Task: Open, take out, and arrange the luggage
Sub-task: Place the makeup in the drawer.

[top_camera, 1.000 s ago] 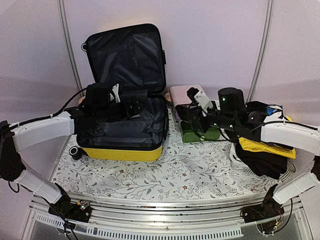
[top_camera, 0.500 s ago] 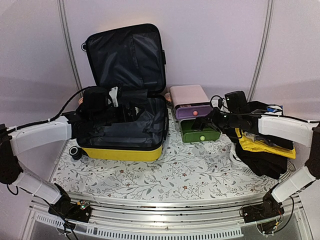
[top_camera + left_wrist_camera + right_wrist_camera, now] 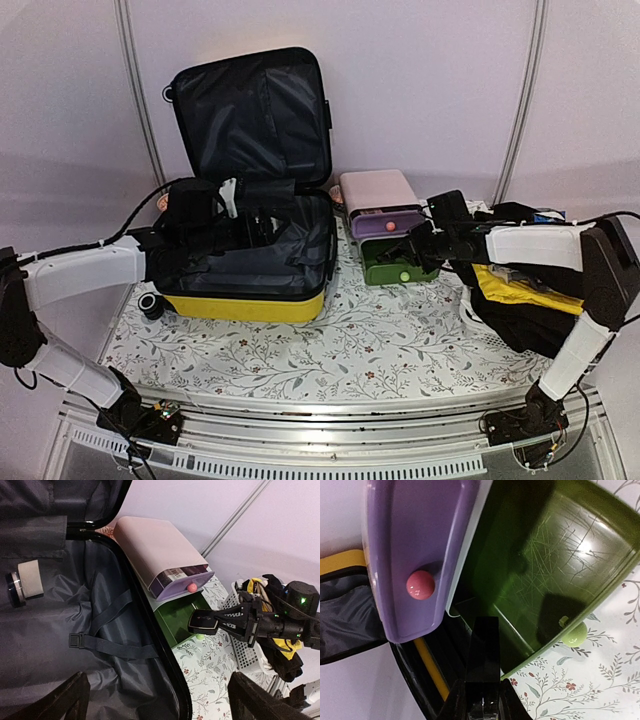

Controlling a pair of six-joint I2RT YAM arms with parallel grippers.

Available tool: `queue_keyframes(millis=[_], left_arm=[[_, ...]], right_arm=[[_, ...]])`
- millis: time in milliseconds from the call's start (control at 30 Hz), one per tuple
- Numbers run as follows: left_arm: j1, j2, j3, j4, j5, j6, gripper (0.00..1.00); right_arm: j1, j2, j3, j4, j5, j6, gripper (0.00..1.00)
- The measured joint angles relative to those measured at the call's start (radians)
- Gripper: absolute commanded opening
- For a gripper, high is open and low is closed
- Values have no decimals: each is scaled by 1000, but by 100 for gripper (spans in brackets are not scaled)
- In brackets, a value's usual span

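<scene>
The luggage (image 3: pixel 245 300), a yellow hard-shell case, lies open at the left with its black-lined lid (image 3: pixel 255 110) standing upright. My left gripper (image 3: pixel 255 225) hovers open over the black lining (image 3: pixel 60 645), its fingers (image 3: pixel 55 700) wide apart with nothing between them. A small beige jar with a black lid (image 3: pixel 24 582) lies inside, near the crossed straps (image 3: pixel 100 640). My right gripper (image 3: pixel 422 243) is shut on a flat black box (image 3: pixel 482 655), held just above the near corner of the pulled-out green drawer (image 3: pixel 555 555).
A pink drawer box (image 3: pixel 375 190) stands right of the case, its purple drawer (image 3: pixel 410 545) with a pink knob slightly out above the green one. A white mesh basket (image 3: pixel 242 650) with yellow and black clothes (image 3: pixel 525 295) sits at far right. Floral cloth (image 3: pixel 350 340) covers the table.
My right arm has swung down from a raised pose, bringing the black box to the green drawer. The left arm has stayed over the case.
</scene>
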Motion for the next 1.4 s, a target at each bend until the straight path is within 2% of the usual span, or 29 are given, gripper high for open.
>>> queue_keyframes(millis=[333,400,733,800,867,933,1100,1400], left_arm=[[0,0,-21,21,13,-22,98],[0,0,-26,24,13,-23,98],[0,0,-41,27,13,-32,98],[0,0,-44,27,13,-34,98],[0,0,-47,27,13,-36,98],[0,0,-48,27,13,-37,98],[0,0,-49,27,13,-38,98],[0,0,-49,27,11,-38,98]], right_arm=[[0,185,80,93,0,202,4],[-1,208,87,117,1,226,9],[-11,307,137,165,29,315,11],[-17,323,158,172,32,326,22],[-24,336,174,179,37,335,39],[-28,348,185,188,40,341,45],[-36,358,190,199,37,351,51],[-38,288,142,169,35,337,53]])
